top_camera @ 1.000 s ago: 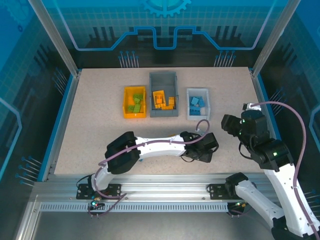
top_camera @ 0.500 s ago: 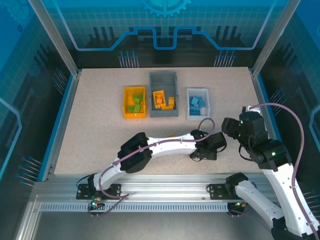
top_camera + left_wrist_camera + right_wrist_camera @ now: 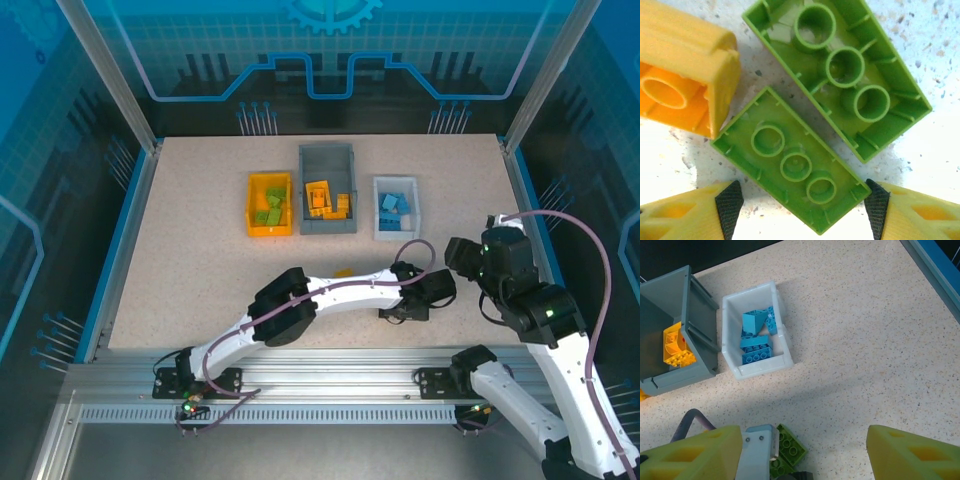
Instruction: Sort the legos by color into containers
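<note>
Two lime green legos lie upside down on the table, one (image 3: 792, 160) nearer and one (image 3: 840, 70) beyond it, beside an orange lego (image 3: 685, 75). My left gripper (image 3: 802, 210) is open low over them, and its pads (image 3: 730, 206) flank the nearer brick's corner without touching. The same green legos (image 3: 790, 447) show under my open right gripper (image 3: 805, 452), which hovers empty above the table. From above, my left gripper (image 3: 398, 313) is at front right and my right gripper (image 3: 458, 254) is just beside it. The yellow-orange container (image 3: 269, 204) holds green legos, the grey container (image 3: 328, 190) orange ones, the white container (image 3: 396, 208) blue ones.
A small orange piece (image 3: 343, 271) lies on the table beside my left forearm. The blue raised rim (image 3: 520, 190) borders the table on the right. The white bin (image 3: 757, 365) and grey bin (image 3: 690, 340) stand just beyond the green legos.
My left arm has stretched further right, lowering its gripper over the green legos. My right gripper has drawn slightly nearer.
</note>
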